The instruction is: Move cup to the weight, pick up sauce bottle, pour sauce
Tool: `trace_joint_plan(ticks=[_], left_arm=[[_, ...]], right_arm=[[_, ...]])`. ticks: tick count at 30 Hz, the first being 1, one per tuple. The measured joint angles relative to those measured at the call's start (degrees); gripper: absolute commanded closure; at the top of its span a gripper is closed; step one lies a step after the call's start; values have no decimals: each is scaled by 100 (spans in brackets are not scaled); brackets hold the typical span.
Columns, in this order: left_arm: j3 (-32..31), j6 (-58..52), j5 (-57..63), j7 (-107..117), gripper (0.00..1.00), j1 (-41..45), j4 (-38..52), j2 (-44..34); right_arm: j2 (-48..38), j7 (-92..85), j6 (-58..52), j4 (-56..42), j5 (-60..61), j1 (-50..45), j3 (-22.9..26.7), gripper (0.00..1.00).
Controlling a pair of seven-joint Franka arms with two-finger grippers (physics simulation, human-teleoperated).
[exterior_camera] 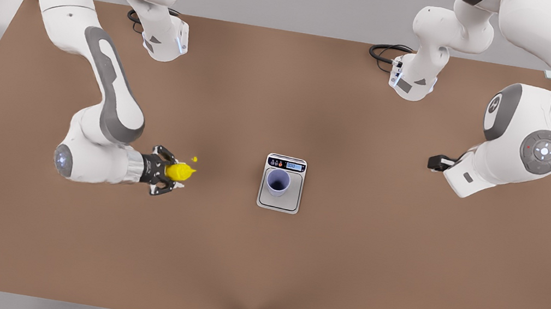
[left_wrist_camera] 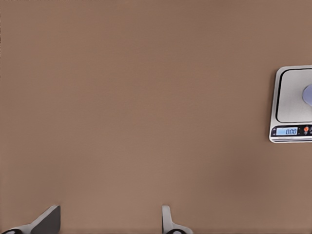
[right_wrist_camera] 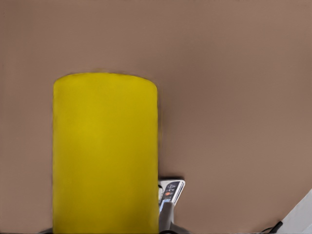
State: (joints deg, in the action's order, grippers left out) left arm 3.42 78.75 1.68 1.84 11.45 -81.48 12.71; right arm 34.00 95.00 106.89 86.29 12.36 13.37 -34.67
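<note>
Front view: the cup (exterior_camera: 277,182) stands upright on the plate of the weight (exterior_camera: 278,202), so I judge the first step done. The right tool (exterior_camera: 168,172), at the front view's left, is clamped on the sauce bottle (exterior_camera: 179,171), whose thin nozzle points toward the weight, still well apart from it over the counter (exterior_camera: 256,273). The left tool (exterior_camera: 435,162) waits at the front view's right; here I cannot tell its fingers' state. The step in hand is the carry to the cup: I would bring the nozzle above the dark mouth before tipping further, keeping the grip firm and clearing the rim. Left wrist view: the tool's fingers (left_wrist_camera: 168,222) stand spread with nothing between them, over bare counter, the weight (left_wrist_camera: 292,105) near the edge with its lit display reading what looks like 0.00; other marks are too small to read. Right wrist view: the sauce bottle (right_wrist_camera: 105,153) shows a plain yellow body, no label or brand, with the weight's button strip (right_wrist_camera: 170,190) beyond it.
</note>
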Motion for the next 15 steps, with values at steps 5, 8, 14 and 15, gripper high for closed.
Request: trace_joint_plan(ticks=[5,8,14,15], left_arm=[[17,-115,16,21,0,8,9,3],[106,-70,33,7,0,-18,73,16],[63,-123,9,87,0,19,88,-5],[62,-123,5,75,0,24,88,3]], right_arm=[[-9,731,772,-105,-2956,-467,-835,79],[-140,833,1053,-381,-3642,-1003,-686,79],[185,815,1144,-1874,-3934,-2998,1121,79],[226,798,1149,-1968,-4210,-3239,1203,79]])
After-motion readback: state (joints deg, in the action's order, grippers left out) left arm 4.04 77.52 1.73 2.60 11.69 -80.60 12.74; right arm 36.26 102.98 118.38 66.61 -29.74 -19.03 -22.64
